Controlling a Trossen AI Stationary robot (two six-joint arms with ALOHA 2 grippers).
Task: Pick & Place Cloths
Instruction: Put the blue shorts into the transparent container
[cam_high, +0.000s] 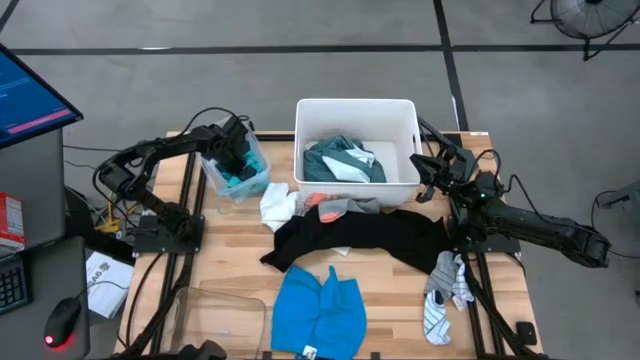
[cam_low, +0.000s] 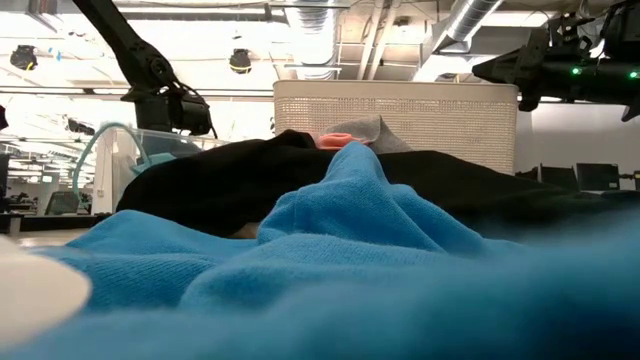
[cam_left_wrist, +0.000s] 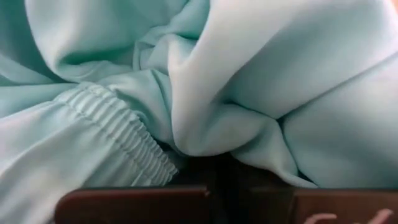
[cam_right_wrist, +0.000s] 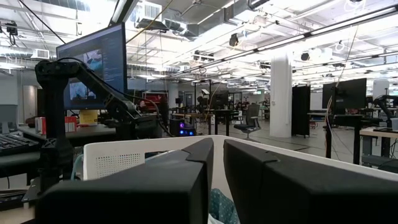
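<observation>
while left gripper (cam_high: 238, 160) sits clenched on turquoise cloth (cam_high: 240, 178) in clear bin (cam_high: 258, 160), right gripper (cam_high: 424, 178) hovers beside tub (cam_high: 356, 108), nearly closed, empty; black cloth (cam_high: 360, 238), blue cloth (cam_high: 318, 310) on surface (cam_high: 230, 255).

A large black garment (cam_high: 370, 238) is spread across the tabletop's middle, a bright blue one (cam_high: 318, 310) crumpled at the near edge, striped socks (cam_high: 443, 290) toward the right edge, and a teal-green cloth (cam_high: 335, 160) bunched inside the tub.
</observation>
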